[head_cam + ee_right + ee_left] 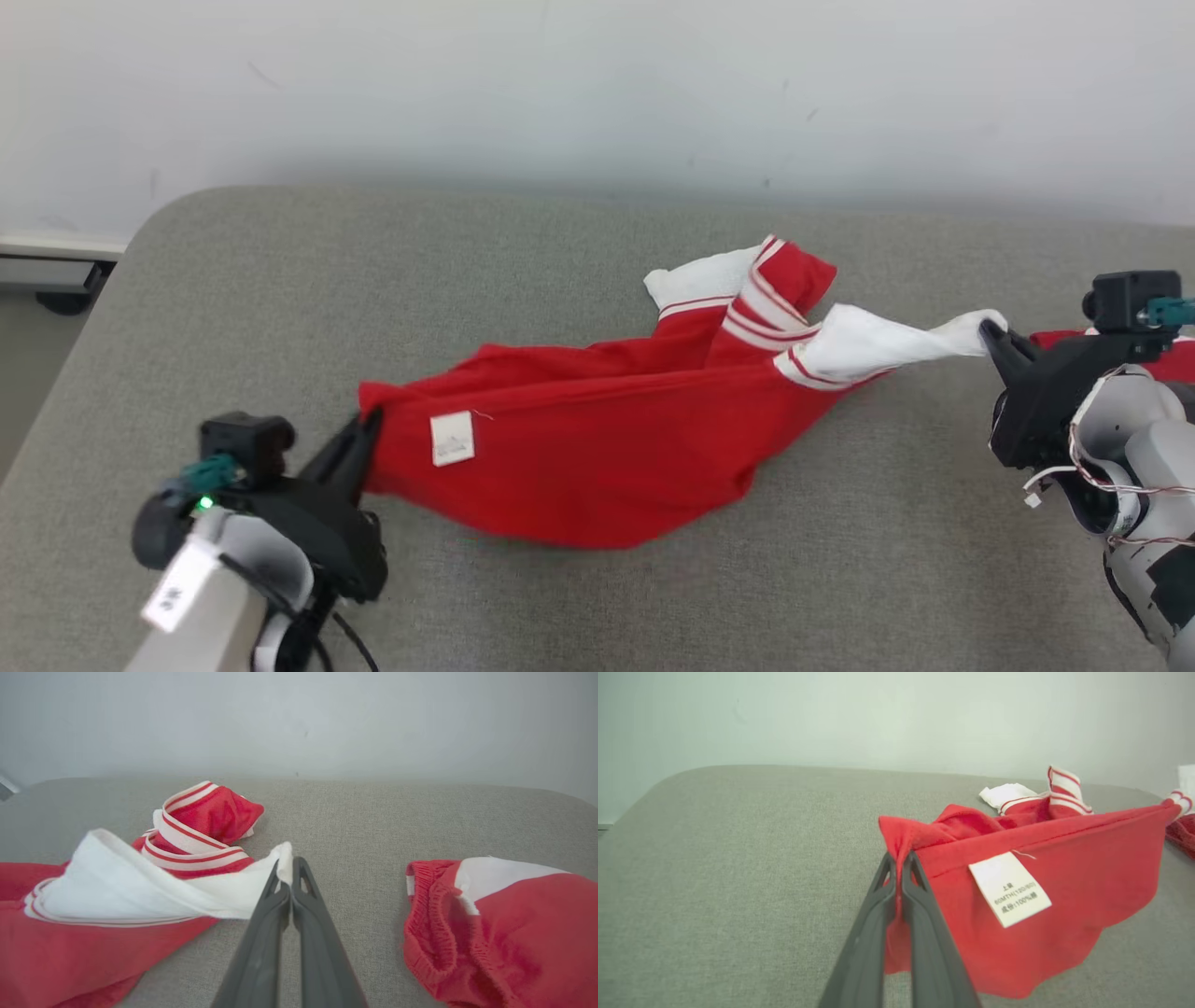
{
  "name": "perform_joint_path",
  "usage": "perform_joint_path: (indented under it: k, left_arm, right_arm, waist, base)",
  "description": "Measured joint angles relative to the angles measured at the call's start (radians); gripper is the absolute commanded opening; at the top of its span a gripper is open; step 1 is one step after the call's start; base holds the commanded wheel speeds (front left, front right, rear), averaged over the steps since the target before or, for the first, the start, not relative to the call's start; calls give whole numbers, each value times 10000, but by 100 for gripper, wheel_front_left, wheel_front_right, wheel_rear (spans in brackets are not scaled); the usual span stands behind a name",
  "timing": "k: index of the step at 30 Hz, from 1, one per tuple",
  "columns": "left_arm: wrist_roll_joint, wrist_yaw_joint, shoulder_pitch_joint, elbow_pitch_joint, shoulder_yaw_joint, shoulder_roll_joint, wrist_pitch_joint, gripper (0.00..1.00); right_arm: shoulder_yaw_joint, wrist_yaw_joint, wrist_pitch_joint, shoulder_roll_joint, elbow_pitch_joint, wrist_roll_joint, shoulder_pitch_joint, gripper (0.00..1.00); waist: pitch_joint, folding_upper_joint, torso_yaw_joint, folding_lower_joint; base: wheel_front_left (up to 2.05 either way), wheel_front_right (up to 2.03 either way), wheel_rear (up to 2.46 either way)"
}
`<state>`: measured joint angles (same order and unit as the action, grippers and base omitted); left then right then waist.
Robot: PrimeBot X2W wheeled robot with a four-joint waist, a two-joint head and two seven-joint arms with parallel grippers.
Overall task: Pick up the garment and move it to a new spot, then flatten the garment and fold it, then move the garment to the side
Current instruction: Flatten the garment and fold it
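1. In the head view, the red knit garment with white sleeves and red-and-white striped trim (pixel 597 448) lies stretched across the grey fabric-covered tabletop (pixel 280 280). It runs between the two grippers, and its middle rests on the surface.
2. The left gripper (pixel 371 417) has its fingers pinched tight on a red hem corner at the garment's left end. The right gripper (pixel 988 329) is clamped on the tip of a white sleeve at the other end.
3. The white rectangular care label (pixel 1009 889) is a blank-looking square in the head view. The left wrist view shows three short printed lines on it, partly in Chinese characters. "100%" can be read in the last line; the rest is too small to be sure of.
4. The right wrist view shows a second red piece with a gathered elastic edge and a white panel (pixel 495 933). It lies on the tabletop, apart from the held sleeve. In the head view a red sliver of it peeks out from behind the right arm.
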<state>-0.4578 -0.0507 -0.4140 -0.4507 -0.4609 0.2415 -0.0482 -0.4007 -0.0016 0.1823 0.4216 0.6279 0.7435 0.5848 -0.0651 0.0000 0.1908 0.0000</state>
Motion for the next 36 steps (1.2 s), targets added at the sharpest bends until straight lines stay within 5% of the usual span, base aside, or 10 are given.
perform_joint_path:
  k: [6, 17, 31, 32, 33, 34, 35, 36]
  left_arm:
    - [61, 389, 274, 1101, 359, 485, 414, 0]
    - [-180, 111, 2643, 2328, -698, 247, -257, 0]
    - [-780, 63, 3475, 2290, -986, 527, -1716, 0]
    - [-803, 63, 3482, 2339, -972, 531, -1774, 13]
    - [-803, 63, 3480, 2385, -963, 543, -1858, 43]
    - [-803, 75, 3481, 2439, -945, 545, -1889, 100]
    - [-803, 127, 3480, 2506, -909, 541, -1889, 100]
    - [-802, 211, 3477, 2592, -846, 539, -1889, 100]
  right_arm:
    - [500, 150, -328, 58, -686, 637, -557, 0]
    - [483, 274, -151, -4, -1588, 1225, -2810, 0]
    - [84, -280, 558, 510, -1837, 918, -3788, 0]
    - [75, -311, 571, 510, -1875, 918, -3787, 0]
    - [65, -337, 644, 506, -1956, 918, -3785, 8]
    - [56, -337, 648, 508, -2044, 915, -3784, 37]
    - [65, -364, 642, 508, -2105, 907, -3779, 100]
    - [82, -441, 642, 508, -2148, 907, -3765, 100]
  waist:
    - [411, 0, -63, -1]
    - [739, 0, -243, -1]
    - [588, 0, -229, -1]
    - [581, 0, -215, -1]
    - [576, 0, -204, -1]
    - [573, 0, -194, -1]
    - [570, 0, -183, -1]
    - [569, 0, -173, -1]
  base:
    - [0, 0, 0]
    - [0, 0, 0]
    - [0, 0, 0]
    - [0, 0, 0]
    - [0, 0, 0]
    - [0, 0, 0]
    - [0, 0, 0]
    - [0, 0, 0]
